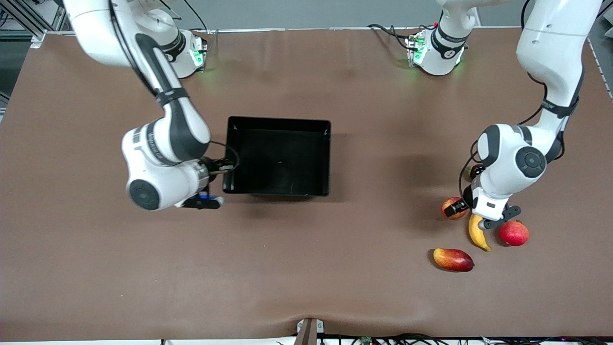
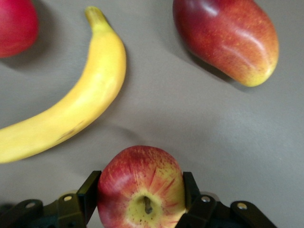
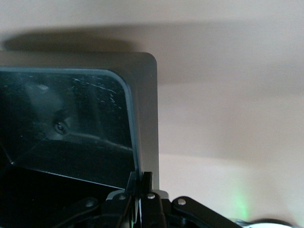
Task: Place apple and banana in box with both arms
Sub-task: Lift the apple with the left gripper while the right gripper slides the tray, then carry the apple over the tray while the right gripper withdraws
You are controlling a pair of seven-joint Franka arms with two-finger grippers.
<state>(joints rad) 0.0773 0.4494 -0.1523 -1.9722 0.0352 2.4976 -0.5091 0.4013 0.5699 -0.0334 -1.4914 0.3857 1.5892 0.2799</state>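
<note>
My left gripper [image 1: 458, 207] is shut on the apple [image 1: 451, 209], red with yellow streaks, low at the table toward the left arm's end. In the left wrist view its two fingers press the apple's [image 2: 141, 187] sides, stem end facing the camera. The yellow banana [image 1: 477, 233] [image 2: 71, 109] lies on the table right beside the apple, nearer the front camera. The black box [image 1: 278, 122] hangs above mid-table with nothing in it. My right gripper [image 1: 229, 166] [image 3: 141, 178] is shut on the box's side wall [image 3: 147, 109] at the right arm's end.
A red-yellow mango [image 1: 453, 259] [image 2: 228, 38] lies nearer the front camera than the banana. A round red fruit with a crown [image 1: 514, 233] [image 2: 14, 23] sits beside the banana. Another small fruit [image 1: 474, 171] is half hidden by the left arm.
</note>
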